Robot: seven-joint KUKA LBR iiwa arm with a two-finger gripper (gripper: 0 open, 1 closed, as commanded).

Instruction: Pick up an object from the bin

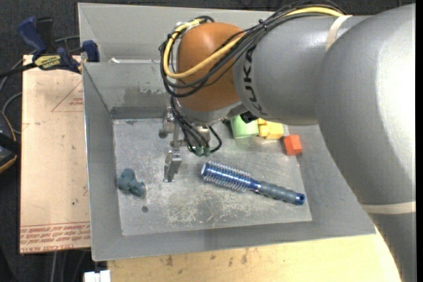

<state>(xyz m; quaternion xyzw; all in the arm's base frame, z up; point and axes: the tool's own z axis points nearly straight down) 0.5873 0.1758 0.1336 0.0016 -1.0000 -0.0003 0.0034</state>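
End effector (172, 167) just beside blue hairbrush (246, 181)

The floor of the grey metal bin (198, 211) held a blue hairbrush (251, 183) at four o'clock, a grey-blue figure (131, 182) at eight, and a green piece (240, 127), yellow piece (272, 131) and orange block (292, 144) toward two.

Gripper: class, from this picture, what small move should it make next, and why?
Probably a short shift toward the blue hairbrush, whose bristle head lies nearest; the gripper hangs over bare bin floor, between that brush and a small blue-grey lump.
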